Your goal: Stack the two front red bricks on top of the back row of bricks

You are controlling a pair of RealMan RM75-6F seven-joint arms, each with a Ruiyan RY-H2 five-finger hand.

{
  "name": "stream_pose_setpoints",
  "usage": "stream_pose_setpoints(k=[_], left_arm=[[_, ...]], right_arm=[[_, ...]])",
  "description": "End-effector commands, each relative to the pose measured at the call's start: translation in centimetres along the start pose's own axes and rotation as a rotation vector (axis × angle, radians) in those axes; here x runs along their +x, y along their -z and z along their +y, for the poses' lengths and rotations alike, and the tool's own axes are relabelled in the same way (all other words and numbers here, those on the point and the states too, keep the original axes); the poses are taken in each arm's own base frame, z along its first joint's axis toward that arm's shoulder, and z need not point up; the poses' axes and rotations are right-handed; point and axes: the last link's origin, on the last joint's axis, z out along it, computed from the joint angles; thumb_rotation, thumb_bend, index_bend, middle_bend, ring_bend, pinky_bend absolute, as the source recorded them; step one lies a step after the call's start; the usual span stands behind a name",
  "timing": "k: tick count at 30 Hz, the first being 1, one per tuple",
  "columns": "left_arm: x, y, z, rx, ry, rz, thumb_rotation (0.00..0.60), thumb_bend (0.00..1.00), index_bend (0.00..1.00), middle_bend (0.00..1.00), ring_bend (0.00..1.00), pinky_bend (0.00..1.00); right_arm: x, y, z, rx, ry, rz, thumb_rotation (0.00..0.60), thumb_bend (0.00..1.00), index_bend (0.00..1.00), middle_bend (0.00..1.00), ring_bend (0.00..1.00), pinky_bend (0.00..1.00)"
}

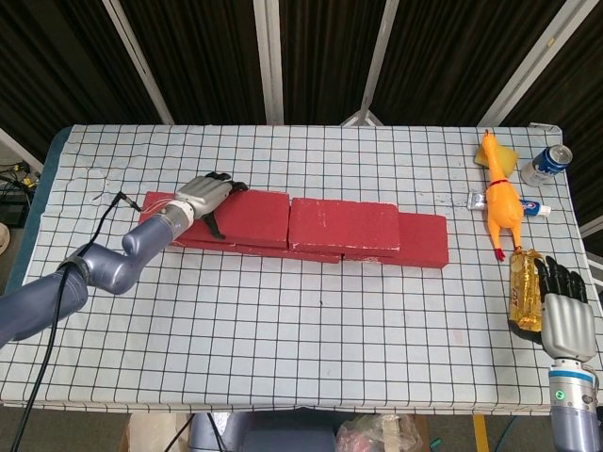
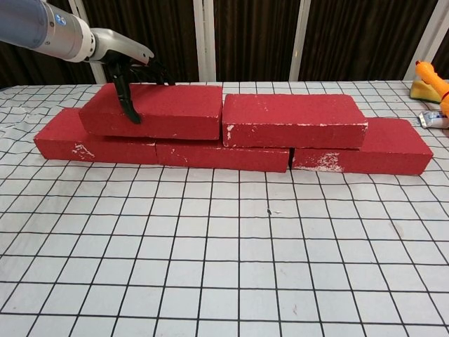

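Where the chest view is filled across its upper half by red bricks, two of them sit stacked on a back row of three. The upper left brick (image 2: 156,110) lies just beside the upper right brick (image 2: 293,119), their ends touching or nearly so near the centre of the frame. Beneath them the back row of bricks (image 2: 210,154) runs from the left edge area to the right, its ends sticking out past the stacked pair.

The left hand (image 2: 126,64) grips the upper left brick at its left end, in the upper left of the frame, thumb down the front face and fingers over the top.

In the head view, the right hand (image 1: 563,309) rests at the lower right, fingers extended and apart, holding nothing, just beside a gold snack packet (image 1: 523,289). A rubber chicken (image 1: 497,199), a tube (image 1: 528,205) and a can (image 1: 548,164) lie in the upper right on the checked tablecloth (image 1: 311,348).
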Motion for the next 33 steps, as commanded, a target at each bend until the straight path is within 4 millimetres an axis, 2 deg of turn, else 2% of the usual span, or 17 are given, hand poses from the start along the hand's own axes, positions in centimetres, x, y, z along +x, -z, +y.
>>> stream_pose_setpoints(k=[1,24,33], left_arm=[[-0.08,-0.11,0.13,-0.001,-0.002,-0.002,0.6,0.01,0.28,0.24,0.0,0.0],[-0.37,-0.39,0.35,0.005,-0.009,-0.005,0.6,0.01,0.27,0.23,0.0,0.0],[-0.39,-0.52,0.33,0.011,-0.007,-0.001,0.6,0.01,0.24,0.18,0.0,0.0]], right_arm=[[0.0,0.05,0.03,-0.001,-0.001,-0.001,0.6,0.16,0.05,0.0,0.0,0.0],[-0.04,-0.02,0.01,-0.001,-0.004,-0.006,0.6,0.16,0.05,0.0,0.0,0.0],[-0.02,-0.04,0.01,-0.002,-0.003,-0.007,0.6,0.16,0.05,0.0,0.0,0.0]])
